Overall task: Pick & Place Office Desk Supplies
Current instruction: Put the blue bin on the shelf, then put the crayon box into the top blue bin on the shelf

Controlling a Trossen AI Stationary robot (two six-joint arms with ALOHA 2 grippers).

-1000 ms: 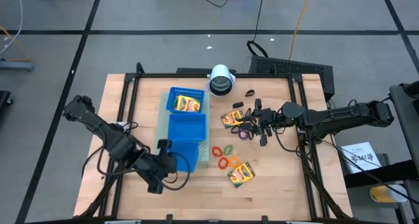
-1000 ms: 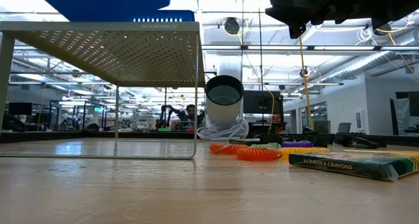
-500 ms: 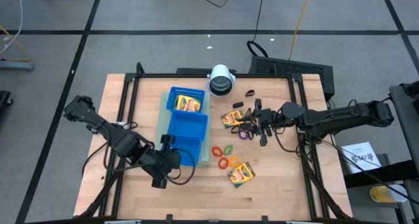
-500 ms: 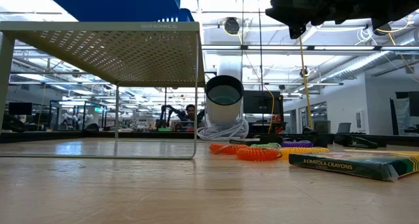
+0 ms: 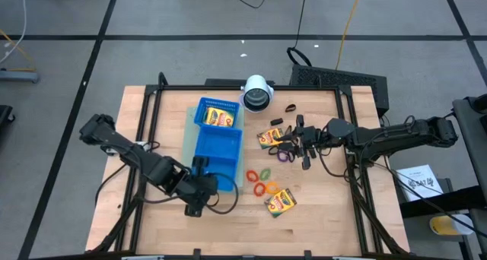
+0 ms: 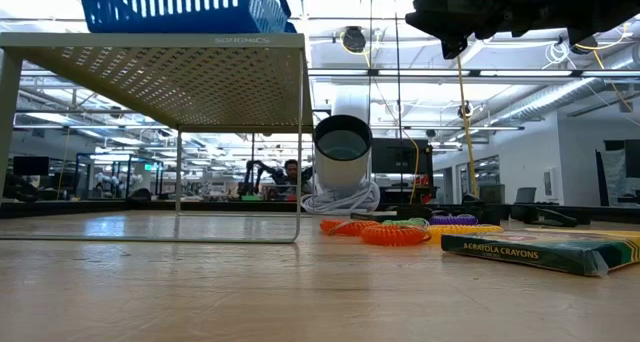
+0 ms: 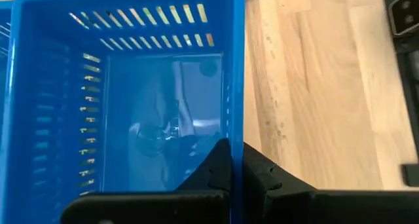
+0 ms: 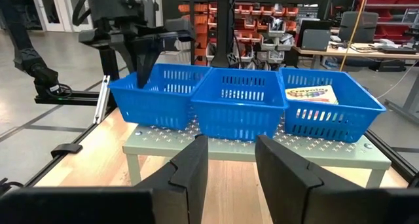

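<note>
Three blue baskets stand in a row on a perforated grey stand point(image 5: 189, 142). The far basket point(image 5: 217, 117) holds a crayon box. My left gripper point(image 7: 236, 152) is shut on the near basket point(image 5: 219, 172), whose bottom is level with the stand's top point(image 6: 180, 42). Two more crayon boxes point(image 5: 272, 136) point(image 5: 280, 202), coloured rings point(image 5: 263, 182) and black clips point(image 5: 290, 107) lie on the table right of the stand. My right gripper point(image 8: 226, 162) hovers open above the purple ring point(image 5: 287, 156), level, pointing at the baskets. My left gripper holds the near basket by its near wall point(image 7: 234, 86), close to the left corner. One finger point(image 7: 209, 175) is inside the basket and one outside, pinching the wall's rim. The fingers slant down from the table's near left. Whether the basket rests on the stand I cannot tell.
A white cylinder point(image 5: 257, 93) with a dark centre stands at the table's far edge behind the stand. Bare wood lies near the front edge and left of the stand. Black frame rails run along the table's sides.
My left gripper has carried the near basket toward the table's right and far side and down. The basket has gone from tilted and high, off the stand's near end, to level at the stand's top beside the middle basket.
</note>
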